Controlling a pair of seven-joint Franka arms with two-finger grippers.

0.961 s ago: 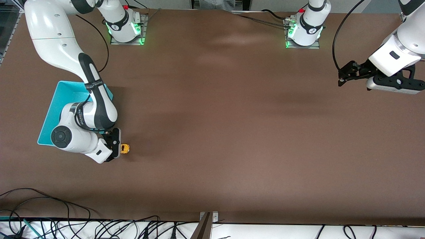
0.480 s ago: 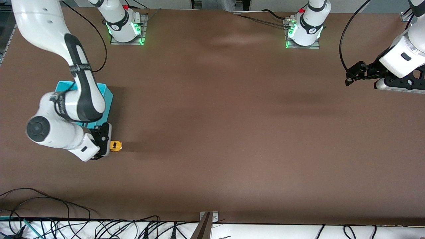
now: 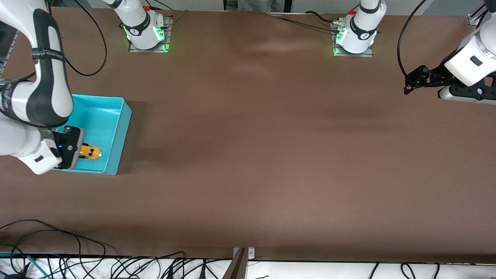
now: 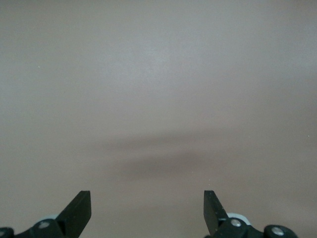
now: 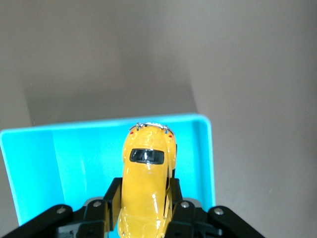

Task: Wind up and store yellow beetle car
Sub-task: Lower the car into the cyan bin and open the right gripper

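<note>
We count one table [image 3: 271, 155], brown and matte, filling nearly the whole front view. Two arms, both white with black joints, two bases with green lights along the table's top edge. One turquoise bin [image 3: 118, 128], open-topped, at the right arm's end of the table. One yellow beetle car [image 3: 90, 152], dark windows.

The right gripper [image 3: 79, 150] hangs over the bin's interior, at the part nearer the front camera, clamped on the yellow beetle car; in the right wrist view the car [image 5: 146, 183] sits between the two black fingers [image 5: 111, 201], nose pointing toward the wrist, with the bin's floor and rim [image 5: 207, 148] under it. The car is held well above the bin floor.

The left gripper [image 3: 407, 83] waits over bare table at the left arm's end, jaws spread wide, nothing between them; the left wrist view shows only its two fingertips [image 4: 79, 208] and plain brown surface with a faint shadow.

Room: a strip of white floor or ledge with a tangle of black cables [image 3: 77, 263] along the front edge of the table, a metal bracket [image 3: 242, 257] at its middle.

Cut off: the right arm's upper links run out of the frame at the side, the left arm's wrist too. The bin's corner nearest the right gripper is covered by the arm. Car wheels not visible.
</note>
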